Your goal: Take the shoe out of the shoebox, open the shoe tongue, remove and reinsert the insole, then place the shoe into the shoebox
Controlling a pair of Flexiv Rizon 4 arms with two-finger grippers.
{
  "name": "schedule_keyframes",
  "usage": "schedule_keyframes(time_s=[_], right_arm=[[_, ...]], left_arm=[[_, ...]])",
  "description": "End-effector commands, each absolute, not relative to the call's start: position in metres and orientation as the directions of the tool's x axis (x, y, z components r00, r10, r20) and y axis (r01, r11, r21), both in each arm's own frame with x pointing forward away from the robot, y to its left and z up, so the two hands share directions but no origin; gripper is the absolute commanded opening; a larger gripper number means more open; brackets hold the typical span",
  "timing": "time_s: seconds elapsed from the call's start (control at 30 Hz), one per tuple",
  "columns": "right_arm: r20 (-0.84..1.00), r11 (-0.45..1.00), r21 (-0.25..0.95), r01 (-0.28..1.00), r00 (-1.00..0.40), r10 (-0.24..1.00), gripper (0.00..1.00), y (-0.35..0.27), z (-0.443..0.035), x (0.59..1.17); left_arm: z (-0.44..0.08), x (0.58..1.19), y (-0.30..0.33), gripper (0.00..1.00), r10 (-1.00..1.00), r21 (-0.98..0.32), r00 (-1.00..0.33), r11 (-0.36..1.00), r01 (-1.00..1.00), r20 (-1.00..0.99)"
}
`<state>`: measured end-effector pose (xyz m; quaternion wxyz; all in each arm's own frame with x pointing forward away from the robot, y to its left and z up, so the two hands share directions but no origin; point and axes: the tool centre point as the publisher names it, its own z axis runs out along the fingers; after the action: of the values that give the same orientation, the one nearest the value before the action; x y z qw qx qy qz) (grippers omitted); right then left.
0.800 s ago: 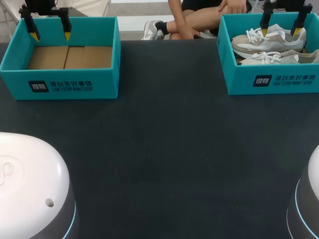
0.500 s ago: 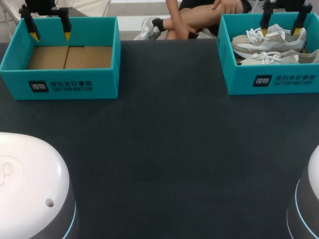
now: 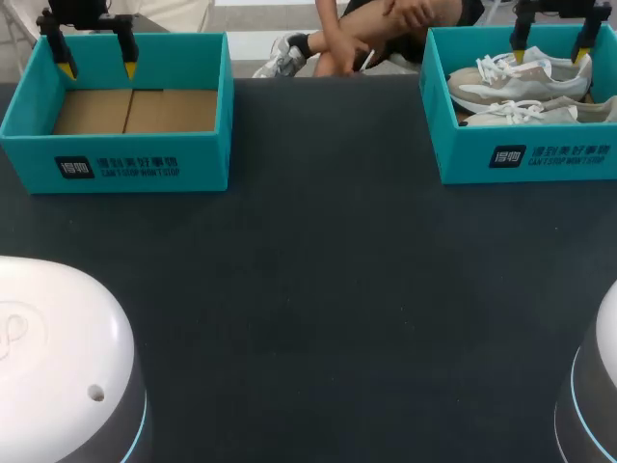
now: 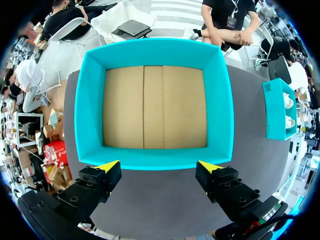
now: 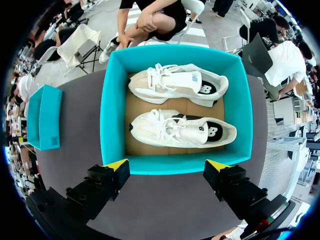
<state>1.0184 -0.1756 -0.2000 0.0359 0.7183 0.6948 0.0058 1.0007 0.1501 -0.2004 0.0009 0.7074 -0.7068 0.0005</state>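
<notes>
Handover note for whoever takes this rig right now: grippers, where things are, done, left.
Left gripper: open, holding nothing, hovers over the empty teal cardboard shoebox at the table's left.
Right gripper: open, holding nothing, hovers over the second teal cardboard shoebox at the table's right.
Things: the white-and-beige lace-up sneaker lies by the far wall of that box, and the matching second sneaker beside it, nearer the robot.
Done: nothing, both shoes are in the box.
Left: lift one shoe out, open the tongue, pull and refit the insole, and box the shoe.
</notes>
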Motion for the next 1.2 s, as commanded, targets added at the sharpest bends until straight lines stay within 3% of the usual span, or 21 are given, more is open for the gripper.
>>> schedule_keyframes(time_s=[0.03,0.5,0.63,0.67,1.2], right_arm=[[-0.062,-0.079,0.133,0.988,0.088,0.994,1.0,-0.206,-0.209,1.015],[-0.166,-0.164,0.13,0.978,0.185,0.969,1.0,-0.3,-0.262,1.021],[-0.172,-0.202,0.145,0.969,0.226,0.959,0.48,-0.309,-0.271,1.02],[-0.168,-0.211,0.153,0.966,0.235,0.957,0.44,-0.311,-0.272,1.021],[-0.209,-0.179,0.171,0.969,0.213,0.954,0.43,-0.341,-0.319,1.039]], left_arm=[[-0.2,1.001,0.15,1.0,-1.0,0.001,0.0,0.0,-1.0,0.001],[-0.2,1.001,0.15,1.0,-1.0,0.001,0.0,0.0,-1.0,0.001],[-0.2,1.001,0.15,1.0,-1.0,0.001,0.0,0.0,-1.0,0.001],[-0.2,1.001,0.15,1.0,-1.0,0.001,0.0,0.0,-1.0,0.001],[-0.2,1.001,0.15,1.0,-1.0,0.001,0.0,0.0,-1.0,0.001]])
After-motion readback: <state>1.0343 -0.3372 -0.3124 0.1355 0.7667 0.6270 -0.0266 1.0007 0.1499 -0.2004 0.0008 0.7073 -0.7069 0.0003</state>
